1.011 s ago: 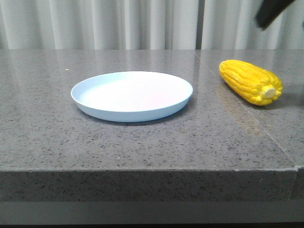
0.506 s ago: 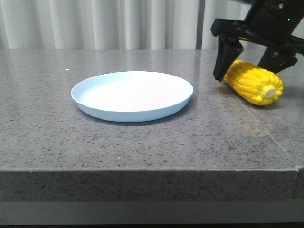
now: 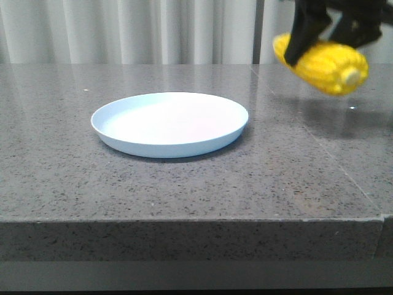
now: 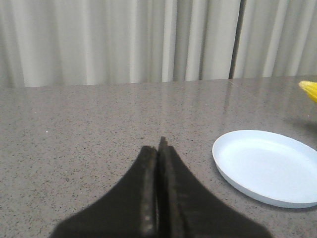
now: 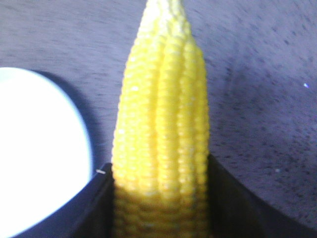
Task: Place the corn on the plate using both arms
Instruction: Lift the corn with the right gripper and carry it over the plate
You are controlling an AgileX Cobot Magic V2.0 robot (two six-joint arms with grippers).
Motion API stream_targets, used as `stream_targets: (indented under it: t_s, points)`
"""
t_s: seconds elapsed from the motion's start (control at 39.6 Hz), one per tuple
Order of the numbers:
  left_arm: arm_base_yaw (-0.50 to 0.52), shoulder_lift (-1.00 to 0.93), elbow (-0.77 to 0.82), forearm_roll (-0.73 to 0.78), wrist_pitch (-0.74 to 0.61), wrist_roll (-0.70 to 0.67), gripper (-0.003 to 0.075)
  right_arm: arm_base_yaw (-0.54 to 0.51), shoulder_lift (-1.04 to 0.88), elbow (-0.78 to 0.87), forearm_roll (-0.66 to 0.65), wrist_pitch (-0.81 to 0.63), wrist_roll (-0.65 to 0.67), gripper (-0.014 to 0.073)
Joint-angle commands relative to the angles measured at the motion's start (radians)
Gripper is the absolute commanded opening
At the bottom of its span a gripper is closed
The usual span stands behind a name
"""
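The yellow corn [image 3: 325, 61] hangs in the air at the right of the front view, clear of the table, with its pale stub end toward the camera. My right gripper [image 3: 328, 37] is shut on it from above. In the right wrist view the corn [image 5: 161, 129] fills the space between the two dark fingers. The pale blue-white plate [image 3: 170, 123] sits on the table left of the corn and holds nothing; its rim shows in the right wrist view [image 5: 84, 148] and the left wrist view [image 4: 267, 166]. My left gripper [image 4: 159, 148] is shut and holds nothing, left of the plate and out of the front view.
The grey speckled stone table [image 3: 184, 184] has its front edge near the camera and a seam [image 3: 307, 135] running back on the right. Pale curtains [image 3: 153, 31] hang behind the table.
My right gripper came down over the corn, shut on it and lifted it off the table, a little to the left. The plate and the left gripper have not moved.
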Motion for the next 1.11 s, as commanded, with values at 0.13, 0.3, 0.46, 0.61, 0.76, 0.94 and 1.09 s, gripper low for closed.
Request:
stream_targets:
  t_s: [0.13, 0.3, 0.46, 0.61, 0.76, 0.94, 1.09]
  points:
    - [-0.007, 0.012, -0.025, -0.001, -0.091, 0.000, -0.0020, 0.190, -0.018, -0.162, -0.228, 0.080, 0.209, 0.0234]
    - [-0.007, 0.012, -0.025, -0.001, -0.091, 0.000, -0.0020, 0.318, 0.078, -0.240, -0.270, 0.074, 0.272, 0.0234]
    - [-0.007, 0.012, -0.025, -0.001, -0.091, 0.000, -0.0020, 0.381, 0.181, -0.311, -0.269, 0.070, 0.300, 0.0234]
    - [-0.007, 0.012, -0.025, -0.001, -0.091, 0.000, -0.0020, 0.402, 0.247, -0.345, -0.268, 0.065, 0.313, 0.0258]
    - [-0.007, 0.012, -0.025, -0.001, -0.091, 0.000, -0.0020, 0.403, 0.269, -0.345, -0.251, 0.062, 0.342, 0.0385]
    - [-0.007, 0.012, -0.025, -0.001, -0.091, 0.000, -0.0020, 0.403, 0.269, -0.345, -0.251, 0.066, 0.364, 0.0579]
    - [-0.007, 0.012, -0.025, -0.001, -0.091, 0.000, -0.0020, 0.403, 0.269, -0.345, -0.251, 0.070, 0.364, 0.0635]
